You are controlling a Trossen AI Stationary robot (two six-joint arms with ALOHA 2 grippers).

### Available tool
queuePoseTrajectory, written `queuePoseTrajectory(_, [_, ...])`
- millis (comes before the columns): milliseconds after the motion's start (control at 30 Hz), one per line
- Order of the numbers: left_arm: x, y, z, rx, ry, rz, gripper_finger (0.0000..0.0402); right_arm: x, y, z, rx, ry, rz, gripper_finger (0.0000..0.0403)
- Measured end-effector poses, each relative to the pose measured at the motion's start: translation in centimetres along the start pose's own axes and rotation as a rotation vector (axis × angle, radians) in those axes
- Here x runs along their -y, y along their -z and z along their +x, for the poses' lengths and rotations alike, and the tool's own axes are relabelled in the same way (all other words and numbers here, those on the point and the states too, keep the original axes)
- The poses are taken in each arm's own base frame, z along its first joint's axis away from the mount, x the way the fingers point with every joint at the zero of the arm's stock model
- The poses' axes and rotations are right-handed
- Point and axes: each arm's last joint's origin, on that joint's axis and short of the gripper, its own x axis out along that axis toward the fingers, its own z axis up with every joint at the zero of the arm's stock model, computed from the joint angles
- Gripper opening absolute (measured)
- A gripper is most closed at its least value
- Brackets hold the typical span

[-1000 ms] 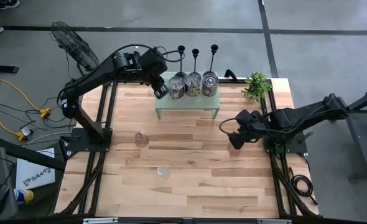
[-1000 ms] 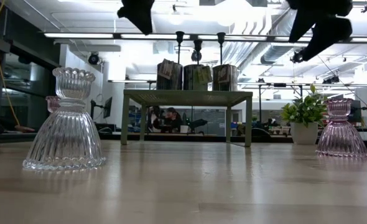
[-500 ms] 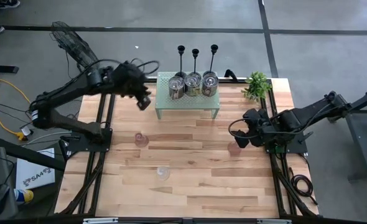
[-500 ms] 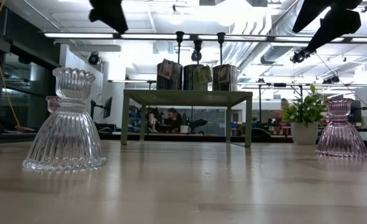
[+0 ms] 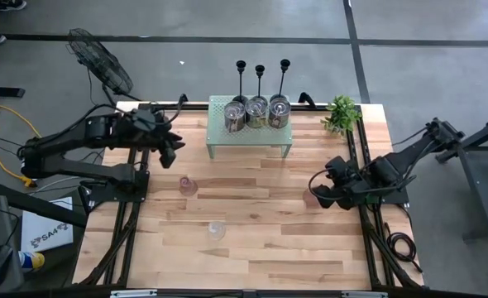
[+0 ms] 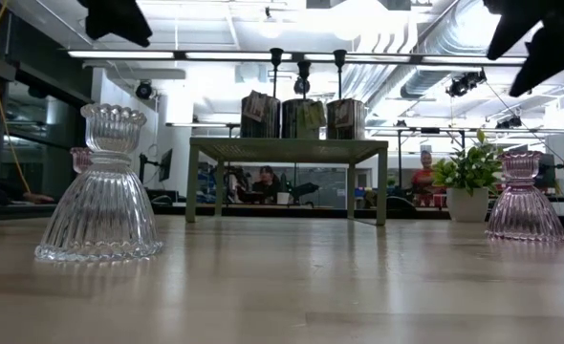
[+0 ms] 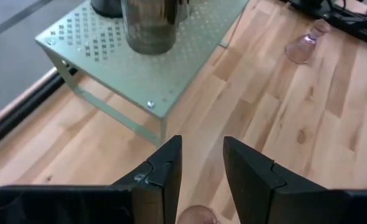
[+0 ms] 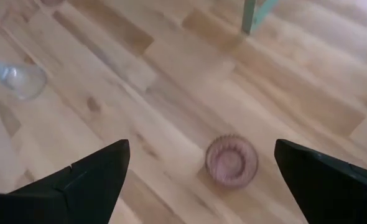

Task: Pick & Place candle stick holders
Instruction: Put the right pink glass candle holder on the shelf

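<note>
Three silvery glass jars (image 5: 257, 111) stand on the pale green shelf (image 5: 251, 139). Behind them rise three black candlesticks (image 5: 260, 76). A pink glass cup (image 5: 187, 185) stands upright on the table left of centre. A second pink cup (image 8: 231, 160) stands at the right, and a clear one (image 5: 217, 229) nearer the front. My left gripper (image 7: 202, 168) hovers open, with a narrow gap, left of the shelf and above the left pink cup. My right gripper (image 8: 202, 177) hangs wide open over the right pink cup, touching nothing.
A small leafy plant (image 5: 341, 112) stands at the table's far right corner. Dark frame rails (image 5: 136, 174) run along both table sides. Bare wood lies in the middle and toward the near edge. A fan (image 5: 99, 62) stands off the table's far left.
My left gripper has drawn back from the shelf's left end toward the table's left edge, sinking a little, with its gap unchanged. My right gripper has shifted slightly toward the near edge, over the right pink cup, and has rolled a little. The cups, jars and candlesticks have not moved.
</note>
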Motion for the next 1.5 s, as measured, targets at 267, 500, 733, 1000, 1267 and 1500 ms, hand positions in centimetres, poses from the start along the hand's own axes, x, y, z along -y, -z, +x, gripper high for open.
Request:
queuePoseTrajectory(267, [0.3,2.4,0.7,-0.024,0.051,0.014,0.0113,0.1,1.0,-0.4,-0.048,-0.001,-0.039,0.0392])
queuePoseTrajectory(500, [0.8,3.8,1.6,-0.074,0.080,0.043,0.0113,0.6,3.1,0.3,-0.085,0.002,-0.062,0.0392])
queuePoseTrajectory(733, [0.9,3.7,1.7,-0.043,0.051,0.047,0.0113,1.5,5.0,1.3,-0.058,0.025,-0.011,0.0392])
queuePoseTrajectory(1000, [1.1,3.4,1.7,-0.013,0.065,0.040,0.0113,1.3,6.3,3.1,-0.067,0.020,0.114,0.0392])
queuePoseTrajectory(1267, [1.1,3.4,1.7,-0.012,0.065,0.033,0.0113,0.7,9.2,4.9,-0.064,0.125,0.009,0.0392])
queuePoseTrajectory(1500, [1.1,3.3,1.7,0.002,0.072,0.023,0.0113,0.9,9.7,5.5,-0.086,0.237,0.096,0.0392])
